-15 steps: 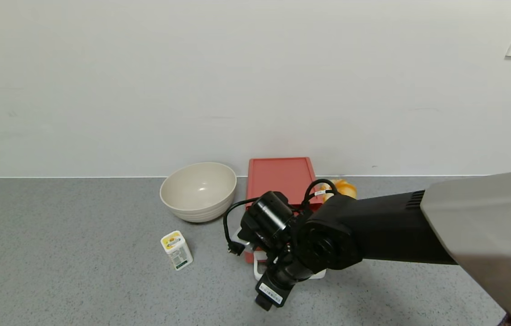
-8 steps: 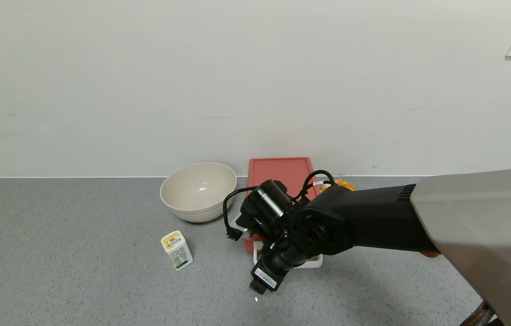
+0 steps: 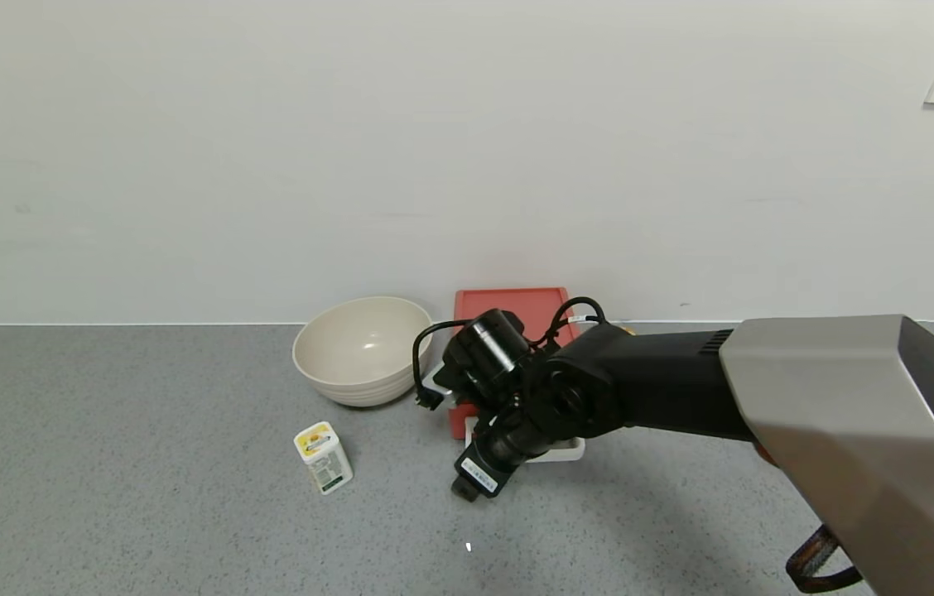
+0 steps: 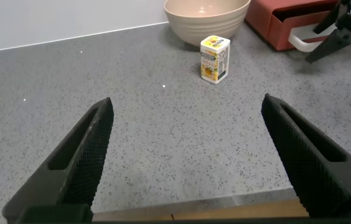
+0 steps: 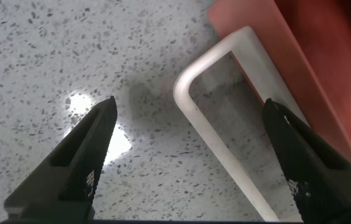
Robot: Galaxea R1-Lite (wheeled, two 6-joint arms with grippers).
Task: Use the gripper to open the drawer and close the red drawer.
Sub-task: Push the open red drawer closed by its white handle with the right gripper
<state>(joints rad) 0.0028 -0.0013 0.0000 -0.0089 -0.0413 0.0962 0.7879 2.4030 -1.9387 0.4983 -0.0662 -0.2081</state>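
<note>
Between the right gripper's (image 5: 188,162) wide-open jaws, the drawer's (image 5: 312,68) white handle (image 5: 225,124), ungripped.

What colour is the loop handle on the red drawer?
White, slightly translucent. The handle shows best in the right wrist view, against the salmon-red drawer.

The right arm reaches across toward the left, wrist bent downward, and the right gripper (image 5: 188,155) has its fingers spread wide. The left gripper (image 4: 191,155) hovers well above the table, fingers (image 4: 79,155) likewise spread apart.
</note>
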